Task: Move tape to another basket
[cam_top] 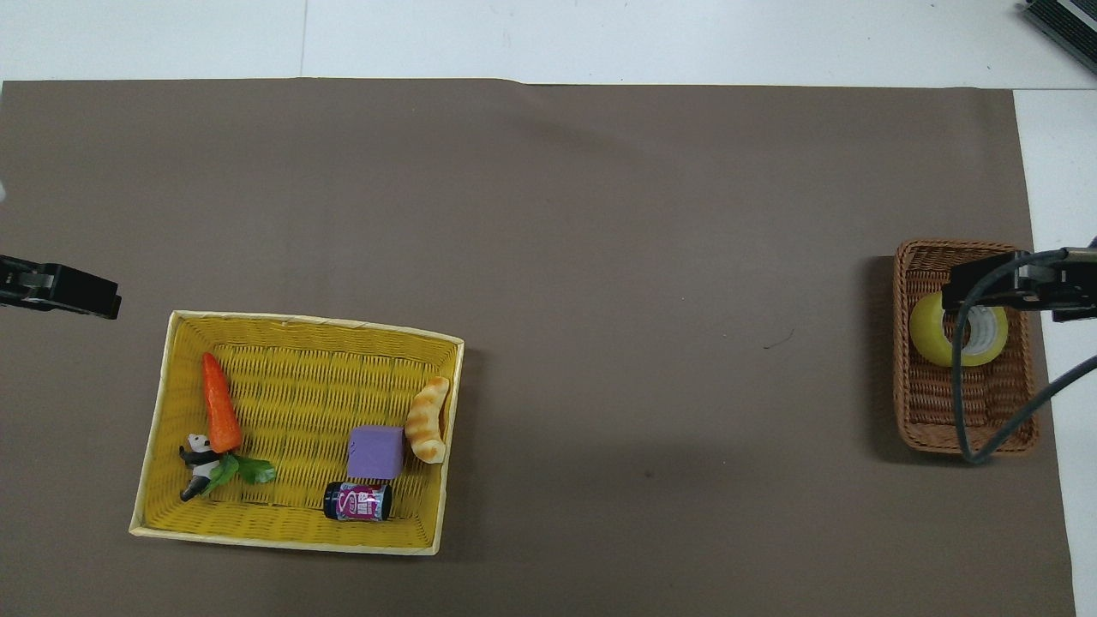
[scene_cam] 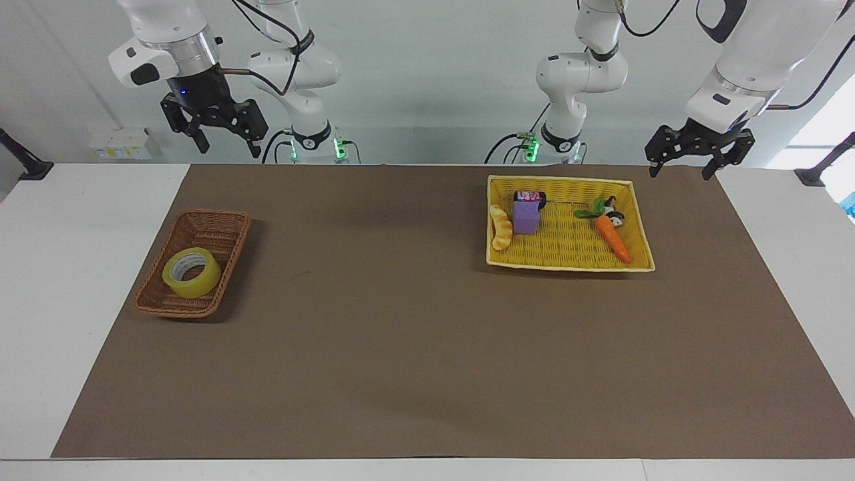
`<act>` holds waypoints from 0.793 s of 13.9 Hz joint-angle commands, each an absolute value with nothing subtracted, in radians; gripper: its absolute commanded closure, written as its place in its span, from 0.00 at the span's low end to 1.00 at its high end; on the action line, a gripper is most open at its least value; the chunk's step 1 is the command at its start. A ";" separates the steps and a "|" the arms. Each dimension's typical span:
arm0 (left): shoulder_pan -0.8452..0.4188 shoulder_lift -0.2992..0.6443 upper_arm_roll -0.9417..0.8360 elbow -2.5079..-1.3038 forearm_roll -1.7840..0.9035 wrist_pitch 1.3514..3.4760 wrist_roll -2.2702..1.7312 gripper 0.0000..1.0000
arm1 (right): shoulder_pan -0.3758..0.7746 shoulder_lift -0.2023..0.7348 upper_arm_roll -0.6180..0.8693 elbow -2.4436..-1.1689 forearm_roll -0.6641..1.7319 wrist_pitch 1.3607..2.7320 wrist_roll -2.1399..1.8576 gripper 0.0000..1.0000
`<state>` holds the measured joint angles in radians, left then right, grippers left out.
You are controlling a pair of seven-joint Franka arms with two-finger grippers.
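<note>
You've got the yellow tape, pale core up, flat in the wicker basket. Right gripper and left gripper both raised, jaws wide, holding nothing.

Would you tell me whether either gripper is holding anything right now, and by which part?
Nothing is held. The right gripper and left gripper are both raised, open and empty; the tape lies in the brown basket.

the tape is translucent yellow with a pale grey-white core. the basket around it is brown woven wicker. the yellow basket is bright yellow weave with a paler rim. in it are an orange carrot with green leaves, a purple block, a golden-brown striped bread and a black-and-white panda. the mat is dull brown.
</note>
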<state>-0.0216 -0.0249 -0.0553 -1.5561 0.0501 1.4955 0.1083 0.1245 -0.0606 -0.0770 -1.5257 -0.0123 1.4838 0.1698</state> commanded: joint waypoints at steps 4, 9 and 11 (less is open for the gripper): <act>-0.011 -0.021 -0.063 -1.537 0.057 1.474 0.118 0.00 | 0.109 -0.066 -0.081 -1.507 -0.002 1.413 0.124 0.00; -0.012 -0.021 -0.063 -1.537 0.057 1.474 0.118 0.00 | 0.109 -0.084 -0.080 -1.532 0.000 1.442 0.123 0.00; -0.011 -0.021 -0.063 -1.537 0.057 1.474 0.118 0.00 | 0.107 -0.086 -0.081 -1.532 0.005 1.443 0.126 0.00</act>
